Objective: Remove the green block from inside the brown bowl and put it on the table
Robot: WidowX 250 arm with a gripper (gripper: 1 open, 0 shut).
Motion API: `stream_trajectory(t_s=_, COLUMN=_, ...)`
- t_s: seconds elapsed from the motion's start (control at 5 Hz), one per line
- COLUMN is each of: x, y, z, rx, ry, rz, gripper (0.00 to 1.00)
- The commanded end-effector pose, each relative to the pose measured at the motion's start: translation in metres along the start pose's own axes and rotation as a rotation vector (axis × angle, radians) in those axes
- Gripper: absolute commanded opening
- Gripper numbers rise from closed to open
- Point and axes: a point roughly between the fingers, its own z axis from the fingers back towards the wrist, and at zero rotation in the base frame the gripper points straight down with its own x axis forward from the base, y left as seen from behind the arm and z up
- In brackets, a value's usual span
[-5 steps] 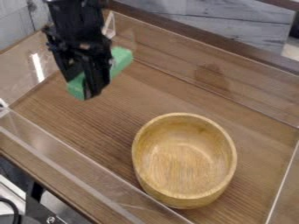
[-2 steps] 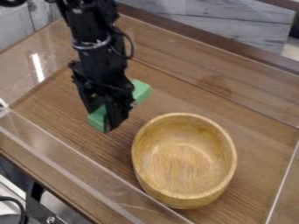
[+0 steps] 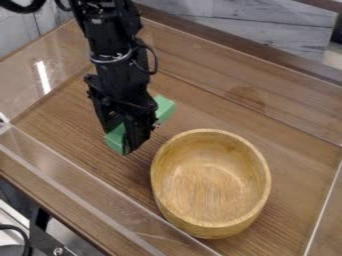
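The green block [image 3: 162,107] is outside the brown bowl [image 3: 211,181], held low over the table [image 3: 254,100] just left of the bowl's rim. My black gripper [image 3: 128,143] points straight down and is shut on the block; its fingers cover the block's middle, and green shows at both ends. I cannot tell whether the block's lower end touches the wood. The bowl is empty, round, light wood with a thick rim, at the lower right.
Clear acrylic walls [image 3: 80,190] run along the table's near and left edges. A grey surface [image 3: 267,25] lies beyond the far edge. Bare wood-grain tabletop lies behind and left of the arm.
The gripper, still shut on the green block, has come down and moved right, from the upper left to a spot just beside the bowl's left rim.
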Motion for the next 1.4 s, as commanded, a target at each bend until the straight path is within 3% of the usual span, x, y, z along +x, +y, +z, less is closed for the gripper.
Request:
stream_trajectory(t_s=0.0, x=0.0077, y=0.0008, z=0.0053, rx=0.015, ry=-0.032, rz=-0.012, gripper=0.00)
stream_trajectory(t_s=1.2, x=0.0116, y=0.0000, z=0.0046, rx=-0.004, ry=-0.019, rz=-0.012, gripper=0.00)
